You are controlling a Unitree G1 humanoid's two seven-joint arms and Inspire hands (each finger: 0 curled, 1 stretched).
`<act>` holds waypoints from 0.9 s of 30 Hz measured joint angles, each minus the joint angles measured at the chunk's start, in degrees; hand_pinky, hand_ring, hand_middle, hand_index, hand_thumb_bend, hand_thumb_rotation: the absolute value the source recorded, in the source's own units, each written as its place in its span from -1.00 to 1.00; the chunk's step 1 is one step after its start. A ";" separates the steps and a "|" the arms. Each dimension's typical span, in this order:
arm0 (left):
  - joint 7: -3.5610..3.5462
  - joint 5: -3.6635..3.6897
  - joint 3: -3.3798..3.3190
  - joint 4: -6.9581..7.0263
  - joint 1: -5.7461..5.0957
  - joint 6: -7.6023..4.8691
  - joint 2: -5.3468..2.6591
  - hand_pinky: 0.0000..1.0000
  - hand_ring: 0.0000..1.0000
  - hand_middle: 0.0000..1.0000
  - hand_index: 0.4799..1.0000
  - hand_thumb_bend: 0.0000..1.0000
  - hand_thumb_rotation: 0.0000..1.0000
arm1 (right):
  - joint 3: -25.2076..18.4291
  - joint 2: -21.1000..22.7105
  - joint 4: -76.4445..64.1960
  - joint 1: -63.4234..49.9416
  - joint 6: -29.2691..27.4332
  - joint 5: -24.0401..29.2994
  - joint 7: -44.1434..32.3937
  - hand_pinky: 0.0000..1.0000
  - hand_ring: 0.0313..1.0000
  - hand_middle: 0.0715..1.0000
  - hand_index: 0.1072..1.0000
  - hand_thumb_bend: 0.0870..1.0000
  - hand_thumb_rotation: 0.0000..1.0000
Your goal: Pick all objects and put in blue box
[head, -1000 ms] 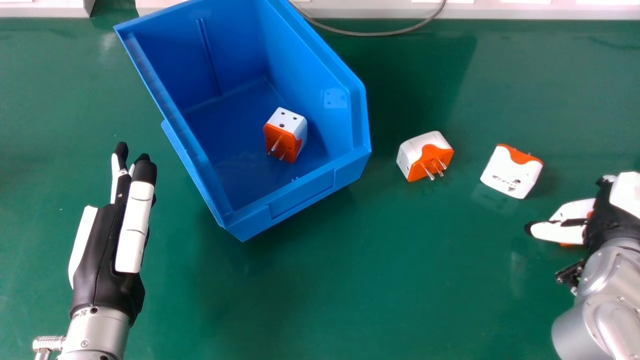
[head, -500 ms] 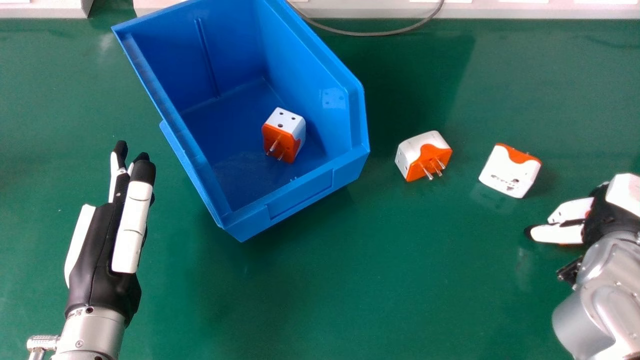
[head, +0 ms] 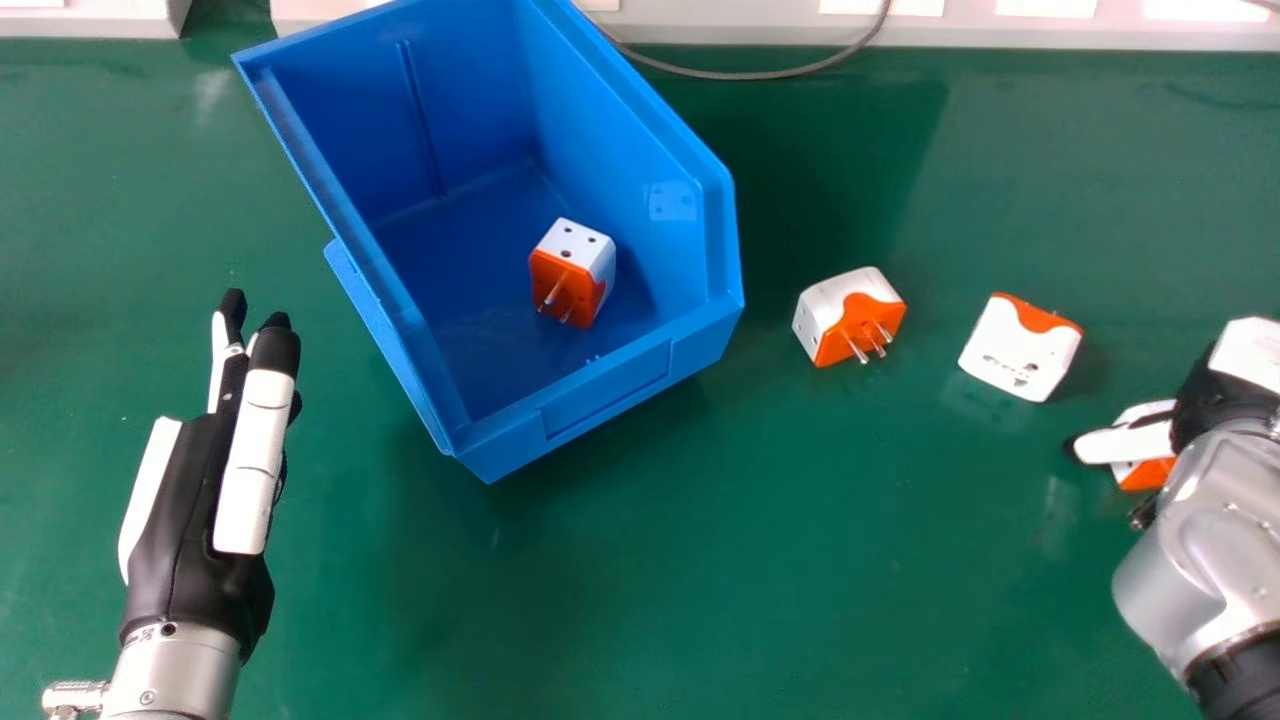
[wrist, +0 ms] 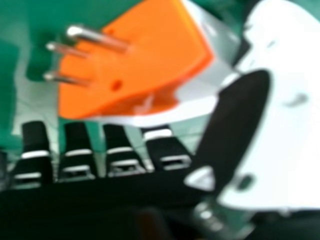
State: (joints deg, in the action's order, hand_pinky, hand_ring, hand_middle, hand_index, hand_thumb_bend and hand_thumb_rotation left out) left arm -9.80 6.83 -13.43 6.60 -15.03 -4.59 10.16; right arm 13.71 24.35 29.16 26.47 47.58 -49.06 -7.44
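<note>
At the right edge of the head view, my right hand (head: pixel 1130 443) is open, a white digit with a black tip lying across an orange-and-white adapter (head: pixel 1148 473), which it partly hides. In the right hand view the adapter (wrist: pixel 145 55) shows its metal pins beyond the fingertips of my right hand (wrist: pixel 120 150), close beside the thumb. A white adapter with an orange end (head: pixel 1020 350) and another with pins facing forward (head: pixel 850 315) lie on the table. One adapter (head: pixel 572 272) sits inside the blue box (head: pixel 605 385). My left hand (head: pixel 205 500) is open, left of the box.
Green tabletop (head: pixel 780 560) spreads around the box and adapters. A grey cable (head: pixel 740 75) curves behind the box, in front of pale casings (head: pixel 1060 28) along the far edge.
My right hand has shifted slightly over the adapter, and more orange shows below its white digit. My left hand has drifted a little to the left. The other adapters rest as before.
</note>
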 measured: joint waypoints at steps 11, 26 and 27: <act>-0.13 -0.03 -0.11 1.81 -0.50 1.05 0.16 1.00 1.00 1.00 1.00 0.54 1.00 | -8.47 -3.50 -8.87 -8.28 -8.62 10.08 16.08 -0.72 -0.65 -0.12 -0.09 -0.05 -0.97; -0.13 -0.06 -0.11 2.28 -0.59 1.51 0.33 1.00 1.00 1.00 1.00 0.57 1.00 | -4.73 -2.18 -7.29 -6.00 -5.01 9.27 15.90 -0.74 -0.68 -0.14 -0.13 -0.05 -1.00; -0.13 -0.06 -0.11 2.22 -0.54 1.51 0.34 1.00 1.00 1.00 1.00 0.57 1.00 | -5.87 -2.68 -7.72 -6.15 -5.20 10.50 16.70 -0.73 -0.67 -0.14 -0.13 -0.05 -1.00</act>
State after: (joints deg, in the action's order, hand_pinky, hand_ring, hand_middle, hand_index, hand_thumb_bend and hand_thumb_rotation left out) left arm -9.94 6.77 -13.54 8.83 -15.57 -3.08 10.50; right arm 7.84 21.66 21.45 20.32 42.37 -38.56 9.26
